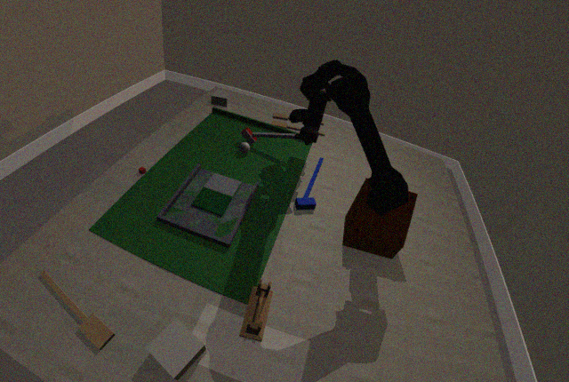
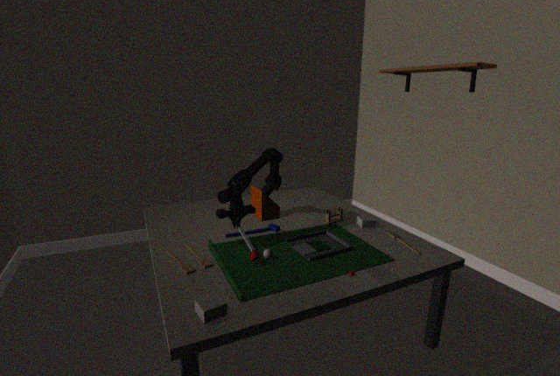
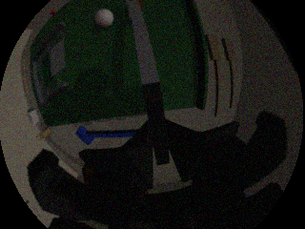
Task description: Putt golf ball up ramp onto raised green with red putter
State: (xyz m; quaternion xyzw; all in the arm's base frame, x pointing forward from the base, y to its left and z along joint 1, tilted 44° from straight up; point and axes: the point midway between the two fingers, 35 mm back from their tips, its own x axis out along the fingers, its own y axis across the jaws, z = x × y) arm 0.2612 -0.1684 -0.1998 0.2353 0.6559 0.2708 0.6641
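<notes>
My gripper [image 1: 308,137] [image 2: 235,224] [image 3: 154,121] is shut on the red putter's handle. The red putter has a grey shaft [image 1: 277,135] [image 2: 246,241] [image 3: 144,52] and a red head [image 1: 248,134] [image 2: 254,254]. The head is low over the mat, beside the white golf ball [image 1: 244,147] [image 2: 267,253] [image 3: 104,18], on the side away from the ramp. A small gap shows between head and ball in the exterior view. The grey ramp [image 1: 220,183] [image 2: 302,249] [image 3: 58,57] leads up to the raised green [image 1: 212,201] [image 2: 318,244] inside a grey border.
A blue putter [image 1: 305,203] [image 2: 273,228] [image 3: 86,135] lies between the mat and the arm's base. A wooden rack [image 1: 256,314] [image 2: 333,217], a grey block [image 1: 175,349] [image 2: 366,221] and a wooden mallet [image 1: 96,330] are past the mat's far end. Two wooden sticks lie behind its raised edge. A small red object [image 1: 142,170] [image 2: 351,273] lies beside the mat.
</notes>
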